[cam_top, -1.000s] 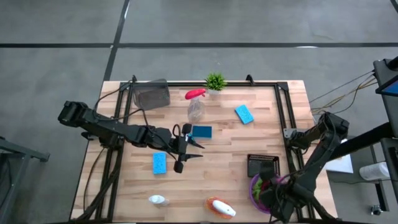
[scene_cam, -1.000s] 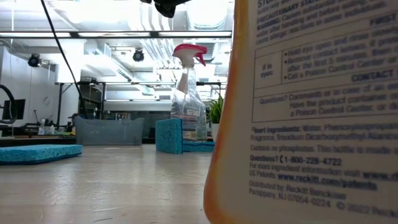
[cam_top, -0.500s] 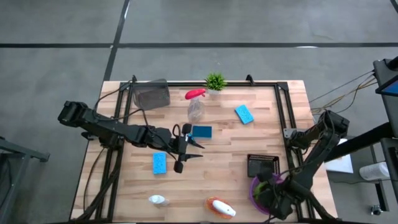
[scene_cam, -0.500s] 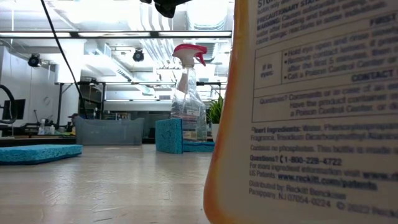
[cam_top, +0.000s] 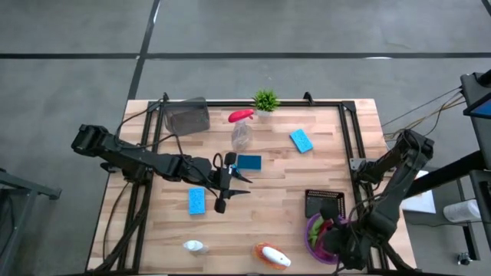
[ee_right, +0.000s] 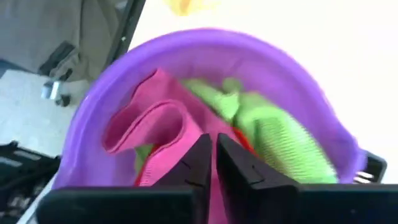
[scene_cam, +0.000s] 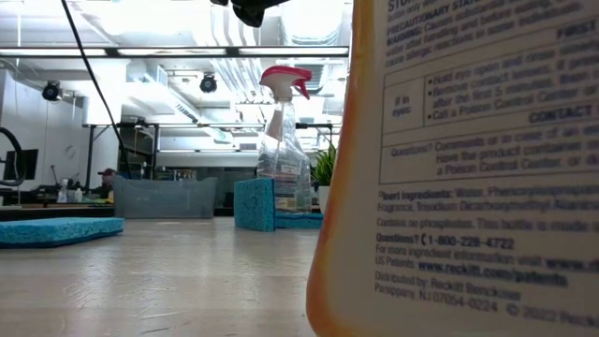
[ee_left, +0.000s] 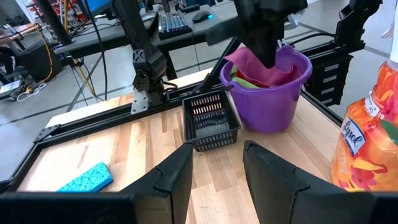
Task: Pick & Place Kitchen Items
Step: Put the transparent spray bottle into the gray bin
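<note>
Jaws of right gripper (ee_right: 213, 163) clenched over magenta cloth (ee_right: 158, 134) in purple bucket (ee_right: 112, 87); left gripper (ee_left: 214, 171) parted, empty, mid-table. Risk: cloth snags fingertips, drags out.

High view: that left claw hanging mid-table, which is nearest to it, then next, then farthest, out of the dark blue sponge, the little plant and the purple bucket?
From the left gripper:
1. Dark blue sponge, just beside it, mid-table.
2. Little plant, at the far edge.
3. Purple bucket, near right corner, under the right arm.
</note>
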